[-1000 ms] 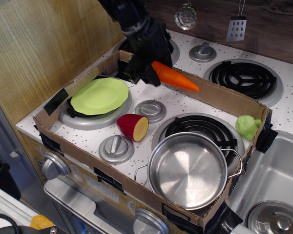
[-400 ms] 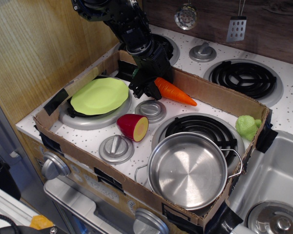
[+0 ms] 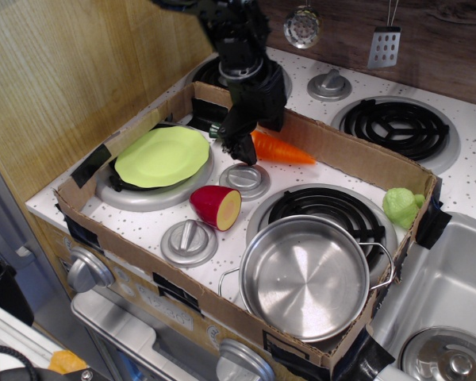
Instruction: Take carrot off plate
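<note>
Lower now than a moment ago, the carrot [image 3: 282,149] lies nearly level against the cardboard box's [image 3: 357,163] back wall, right of the lime-green plate [image 3: 161,155] and clear of it; the arm has swung more upright above it. Leftmost, the plate sits bare on the front-left burner; just right, the black hand [image 3: 239,144] is closed around the carrot's stem end, the orange tip pointing right; below it lie a grey stove knob [image 3: 246,178] and the red-and-yellow halved fruit [image 3: 216,206]; further right, a steel pot [image 3: 305,276] rests on the front coil burner; a green lettuce toy [image 3: 402,206] sits in the box's right corner.
</note>
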Controlling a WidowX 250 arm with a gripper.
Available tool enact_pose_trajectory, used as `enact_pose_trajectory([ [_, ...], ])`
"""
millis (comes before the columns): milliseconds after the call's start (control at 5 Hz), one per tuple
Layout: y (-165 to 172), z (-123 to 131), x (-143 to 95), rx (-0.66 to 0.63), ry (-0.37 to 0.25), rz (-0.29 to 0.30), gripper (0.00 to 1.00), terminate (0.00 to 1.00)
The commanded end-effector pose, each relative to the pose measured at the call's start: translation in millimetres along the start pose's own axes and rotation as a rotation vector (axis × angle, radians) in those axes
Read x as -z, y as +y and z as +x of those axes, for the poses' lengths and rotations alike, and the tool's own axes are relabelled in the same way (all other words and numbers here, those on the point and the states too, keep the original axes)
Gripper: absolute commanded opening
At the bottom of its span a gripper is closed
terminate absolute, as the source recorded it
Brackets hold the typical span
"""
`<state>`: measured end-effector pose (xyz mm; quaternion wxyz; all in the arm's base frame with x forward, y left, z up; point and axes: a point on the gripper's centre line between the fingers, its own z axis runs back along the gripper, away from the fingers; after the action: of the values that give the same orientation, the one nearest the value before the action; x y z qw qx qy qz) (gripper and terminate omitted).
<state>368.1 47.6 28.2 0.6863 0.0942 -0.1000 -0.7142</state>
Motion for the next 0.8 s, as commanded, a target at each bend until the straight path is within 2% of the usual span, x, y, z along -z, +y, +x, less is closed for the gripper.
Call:
enact_pose_trajectory([
  [0,29.1,17.5,-76.2,-0.073,0.122,0.075,1.00,0.00],
  [200,28.7,17.3,-90.0,-0.091,0.088,0.065,1.00,0.00],
  [600,28.7,17.3,-90.0,-0.091,0.088,0.065,1.00,0.00],
])
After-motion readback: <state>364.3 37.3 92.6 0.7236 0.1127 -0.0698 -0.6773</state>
